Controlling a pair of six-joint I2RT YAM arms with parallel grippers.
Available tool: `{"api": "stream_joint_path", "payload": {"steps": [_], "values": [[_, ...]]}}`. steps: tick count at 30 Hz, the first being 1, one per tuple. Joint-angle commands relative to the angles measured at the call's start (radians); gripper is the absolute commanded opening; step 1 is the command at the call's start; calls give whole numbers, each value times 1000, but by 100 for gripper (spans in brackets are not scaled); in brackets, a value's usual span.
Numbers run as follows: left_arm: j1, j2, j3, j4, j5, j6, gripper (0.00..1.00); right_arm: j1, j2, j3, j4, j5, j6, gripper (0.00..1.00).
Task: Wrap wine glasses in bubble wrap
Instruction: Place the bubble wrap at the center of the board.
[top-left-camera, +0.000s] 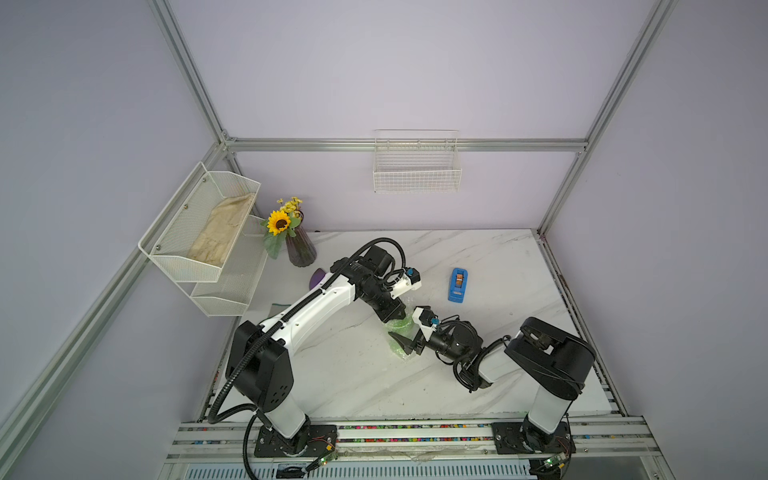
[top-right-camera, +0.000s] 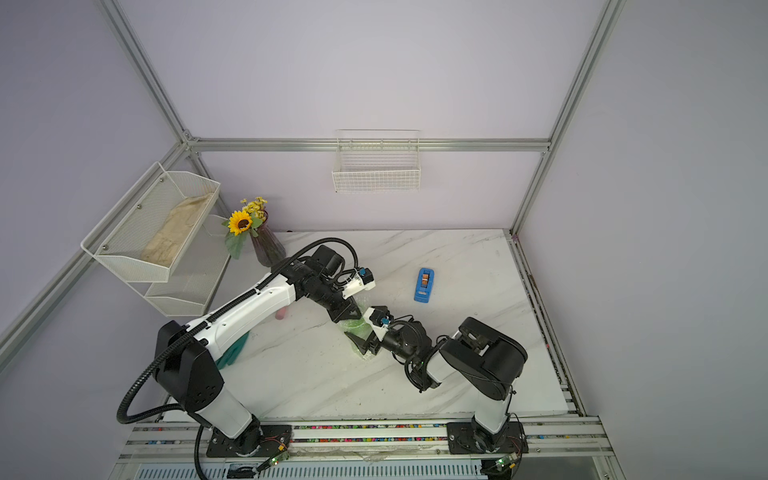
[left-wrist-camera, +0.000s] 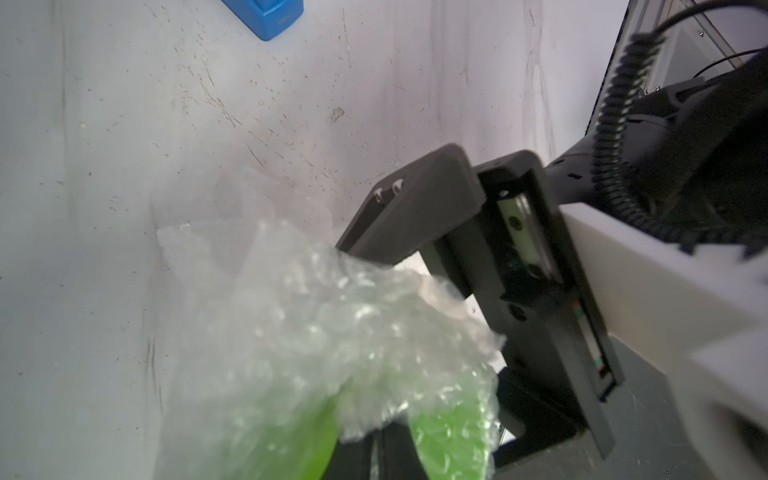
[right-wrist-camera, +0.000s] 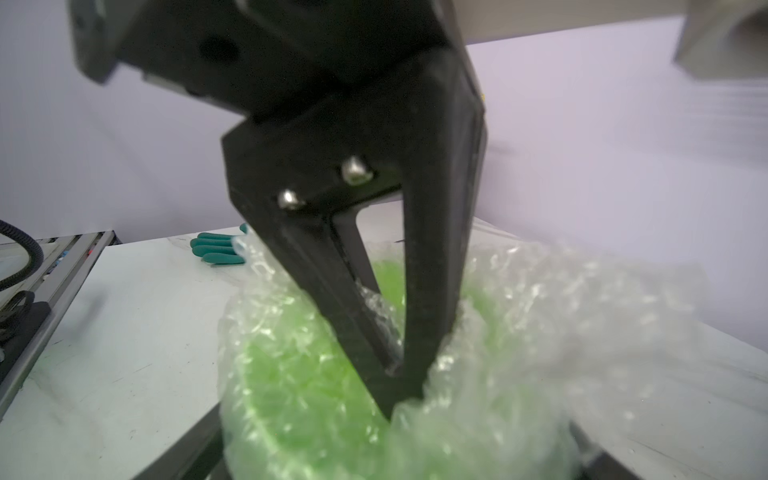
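Observation:
The lime-green wine glass stands mid-table inside crinkly clear bubble wrap. Its green shows through the film in both wrist views. My left gripper comes down from above, its fingertips shut on a fold of the bubble wrap at the bundle's top. My right gripper reaches in from the right. Its fingers stand wide apart on either side of the wrapped glass, open.
A blue tape dispenser sits behind and right of the bundle. A purple vase with sunflowers and a white mesh shelf stand at the back left. A teal glove lies near the left arm's base. A wire basket hangs on the back wall.

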Motion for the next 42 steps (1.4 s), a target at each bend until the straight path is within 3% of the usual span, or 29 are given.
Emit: {"api": "stream_joint_path", "payload": {"steps": [1, 6, 13, 19, 36, 42], "values": [[-15, 50, 51, -51, -111, 31, 3, 6, -140, -43, -1, 57, -14, 92], [-41, 106, 70, -72, -169, 28, 3, 6, -374, -137, -143, 150, -19, 92], [-81, 241, 145, -156, -231, 46, 3, 6, -789, -196, -493, 270, -22, 92], [-103, 308, 202, -245, -269, 57, 11, 4, -1011, -210, -674, 360, -35, 92], [-126, 393, 242, -305, -336, 51, 27, 4, -989, -141, -716, 365, -63, 92], [-126, 340, 317, -347, -387, 56, 42, 4, -999, -122, -738, 363, -64, 92]]}}
